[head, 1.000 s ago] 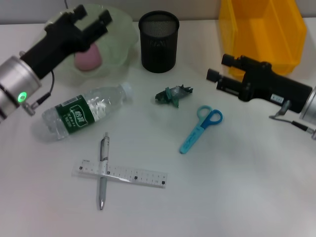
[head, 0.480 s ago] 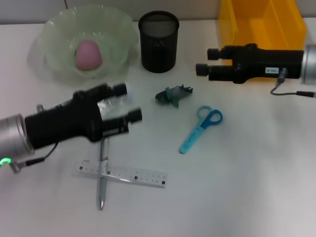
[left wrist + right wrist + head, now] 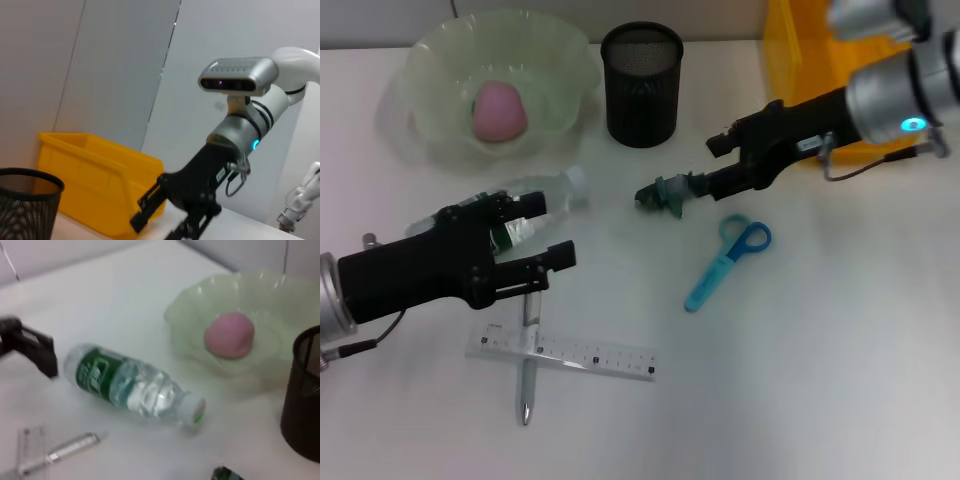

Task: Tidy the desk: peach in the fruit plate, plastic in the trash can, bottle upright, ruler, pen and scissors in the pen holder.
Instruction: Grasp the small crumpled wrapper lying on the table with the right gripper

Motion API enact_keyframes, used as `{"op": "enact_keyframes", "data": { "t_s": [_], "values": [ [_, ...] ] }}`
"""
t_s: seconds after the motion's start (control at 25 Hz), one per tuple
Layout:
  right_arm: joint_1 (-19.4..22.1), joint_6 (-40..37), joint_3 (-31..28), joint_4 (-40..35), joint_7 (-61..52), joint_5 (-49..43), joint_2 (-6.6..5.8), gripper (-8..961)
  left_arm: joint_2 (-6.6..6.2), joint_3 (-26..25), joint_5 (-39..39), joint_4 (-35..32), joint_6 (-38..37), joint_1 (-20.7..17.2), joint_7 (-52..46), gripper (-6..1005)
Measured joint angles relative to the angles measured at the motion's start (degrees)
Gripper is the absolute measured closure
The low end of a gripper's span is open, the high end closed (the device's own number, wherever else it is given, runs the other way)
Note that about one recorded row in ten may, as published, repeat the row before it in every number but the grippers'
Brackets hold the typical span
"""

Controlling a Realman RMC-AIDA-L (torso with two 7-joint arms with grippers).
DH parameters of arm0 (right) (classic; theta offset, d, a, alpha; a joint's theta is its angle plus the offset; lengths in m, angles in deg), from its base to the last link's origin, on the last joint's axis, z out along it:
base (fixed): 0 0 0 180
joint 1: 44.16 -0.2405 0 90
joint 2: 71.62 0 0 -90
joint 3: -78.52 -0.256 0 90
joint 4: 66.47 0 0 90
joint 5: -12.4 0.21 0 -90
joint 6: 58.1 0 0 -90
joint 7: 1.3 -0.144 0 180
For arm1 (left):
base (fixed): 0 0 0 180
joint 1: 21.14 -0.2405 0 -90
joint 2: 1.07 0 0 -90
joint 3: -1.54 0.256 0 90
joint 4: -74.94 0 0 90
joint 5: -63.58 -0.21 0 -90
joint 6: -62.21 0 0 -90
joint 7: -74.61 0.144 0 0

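The pink peach [image 3: 498, 110] lies in the pale green fruit plate [image 3: 430, 60]. The water bottle [image 3: 558, 188] lies on its side. My left gripper [image 3: 548, 232] is open just above its label end and hides most of it. The crumpled green plastic [image 3: 665, 192] lies mid-table. My right gripper [image 3: 710, 166] is open right beside it, its lower finger close to the wrapper. The blue scissors [image 3: 730, 258], clear ruler [image 3: 570, 352] and silver pen [image 3: 528, 370] lie flat, the pen crossing the ruler. The black mesh pen holder [image 3: 641, 85] stands at the back.
A yellow bin [image 3: 800, 50] stands at the back right, behind my right arm. The right wrist view shows the bottle [image 3: 135, 390], peach [image 3: 230, 335], pen holder [image 3: 305, 390] and pen [image 3: 65, 452]. The left wrist view shows the bin [image 3: 100, 185] and my right arm.
My left arm has swung from the fruit plate down over the bottle. My right arm has moved from in front of the yellow bin down to the green plastic.
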State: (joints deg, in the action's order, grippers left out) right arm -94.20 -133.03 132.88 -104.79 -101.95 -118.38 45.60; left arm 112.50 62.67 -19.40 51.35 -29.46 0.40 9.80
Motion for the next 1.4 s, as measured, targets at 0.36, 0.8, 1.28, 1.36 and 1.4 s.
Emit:
{"op": "enact_keyframes", "data": {
  "t_s": [0.36, 0.8, 1.28, 1.36, 1.4],
  "values": [
    [-2.85, 8.64, 11.25, 2.2, -0.93, -3.08, 1.88, 275, 0.16, -0.23, -0.03, -0.15, 0.27, -0.37, 0.21, 177],
    [-3.57, 15.52, 14.9, 4.35, 1.74, -2.11, 2.27, 277, 0.38, -0.63, 0.08, -0.12, 0.39, -0.19, 0.78, 178],
    [-4.99, 26.15, 26.5, 9.76, 7.68, 6.94, 2.59, 279, 0.25, -1.47, -0.11, -0.13, 0.91, 0.34, 0.84, 178],
    [-5.25, 27.79, 28.01, 10.4, 7.88, 7.25, 2.67, 280, 0.24, -1.47, -0.03, -0.14, 0.92, 0.34, 0.84, 178],
    [-5.25, 27.79, 28.01, 10.4, 7.88, 7.25, 2.67, 280, 0.24, -1.47, 0.05, -0.13, 0.92, 0.34, 0.84, 178]
  ]
}}
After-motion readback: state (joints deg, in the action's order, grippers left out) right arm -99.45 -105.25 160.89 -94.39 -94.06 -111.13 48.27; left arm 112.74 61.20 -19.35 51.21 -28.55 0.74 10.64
